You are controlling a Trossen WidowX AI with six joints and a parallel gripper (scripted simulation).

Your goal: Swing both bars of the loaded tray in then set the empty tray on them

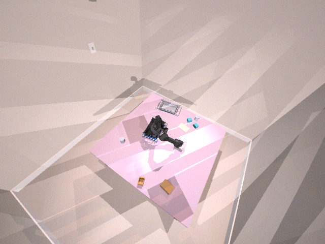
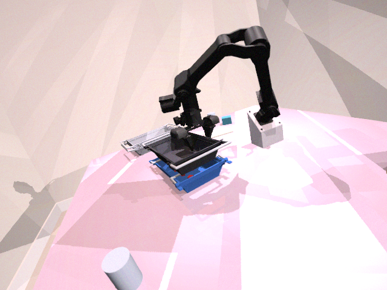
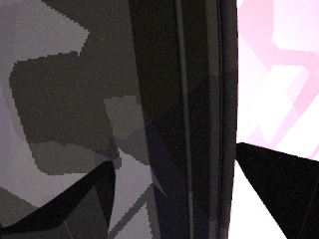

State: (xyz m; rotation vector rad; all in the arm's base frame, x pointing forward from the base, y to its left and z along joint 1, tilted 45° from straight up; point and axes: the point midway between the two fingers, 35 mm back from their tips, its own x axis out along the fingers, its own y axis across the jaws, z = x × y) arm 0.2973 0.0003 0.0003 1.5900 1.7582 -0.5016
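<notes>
The empty black tray (image 1: 150, 129) (image 2: 169, 150) (image 3: 199, 50) is above the loaded blue tray (image 2: 204, 180), roughly level and not down inside it. A pale bar (image 2: 203, 154) runs along the black tray's near end. Red blocks (image 2: 190, 176) show inside the blue tray. Pale bar parts (image 2: 175, 179) show at the blue tray's side; the black tray hides most of its top, so its contact with the bars cannot be told. My gripper (image 2: 199, 139) (image 3: 175, 158) is open, its fingers apart on either side of the black tray's wall, one inside and one outside.
A grey tray with wire bars (image 1: 169, 107) (image 2: 150, 137) lies behind. Teal blocks (image 1: 189, 120) (image 2: 226, 119), a cream sheet (image 1: 183, 127) and a grey cylinder (image 1: 196, 118) are near the back edge. Another cylinder (image 1: 122, 140) (image 2: 121, 268), an orange box (image 1: 141, 180) and an orange block (image 1: 167, 186) stand farther off.
</notes>
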